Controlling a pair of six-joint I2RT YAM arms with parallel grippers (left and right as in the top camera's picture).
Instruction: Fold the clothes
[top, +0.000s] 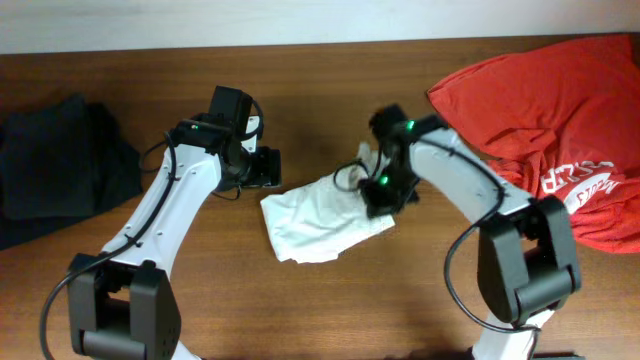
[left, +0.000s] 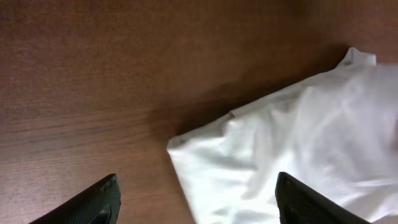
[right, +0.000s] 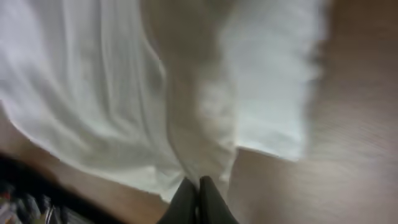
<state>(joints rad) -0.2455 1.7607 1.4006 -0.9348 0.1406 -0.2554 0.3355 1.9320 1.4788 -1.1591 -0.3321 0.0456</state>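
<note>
Wooden table (top: 330, 80): wrist views show right gripper (right: 199, 198) pinching T-shirt (right: 93, 93), left gripper (left: 196, 180) spread.

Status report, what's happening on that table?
Left tool open over white T-shirt corner. Right tool shut on its fabric. Shirt crumpled mid-table. Red shirt, black garments off to sides.

White T-shirt (top: 318, 222), red shirt (top: 545, 90), black garment (top: 50, 160)

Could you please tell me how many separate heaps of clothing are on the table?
3: a black heap at the left edge, the white T-shirt in the centre, a red heap at the right. Heaps may hide several garments.
</note>
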